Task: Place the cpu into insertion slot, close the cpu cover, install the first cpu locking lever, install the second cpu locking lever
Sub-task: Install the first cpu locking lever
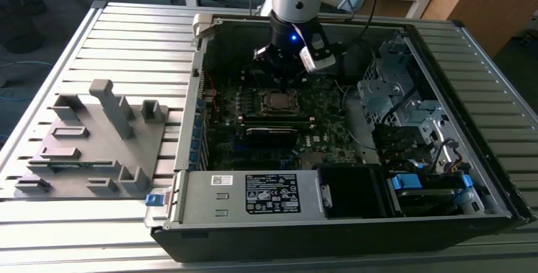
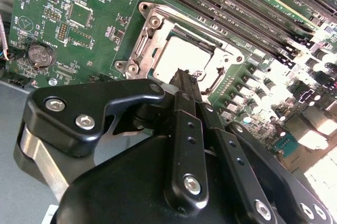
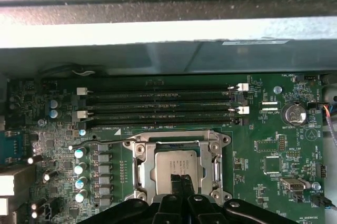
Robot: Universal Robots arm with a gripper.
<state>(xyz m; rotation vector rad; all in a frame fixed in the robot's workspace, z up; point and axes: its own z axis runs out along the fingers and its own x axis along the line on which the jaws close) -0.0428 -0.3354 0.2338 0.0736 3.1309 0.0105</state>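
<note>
Slatted metal table (image 1: 126,40): open computer case (image 1: 336,238), grey fixture block (image 1: 84,159) beside.

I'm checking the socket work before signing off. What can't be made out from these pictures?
1. Part of the cpu: covered by the hand in both wrist views.
2. Whether the hand touches the cpu: its own tip hides the contact.
3. Whether the cpu cover is latched: the hand blocks one side in the wrist views; too small in the exterior view.
</note>
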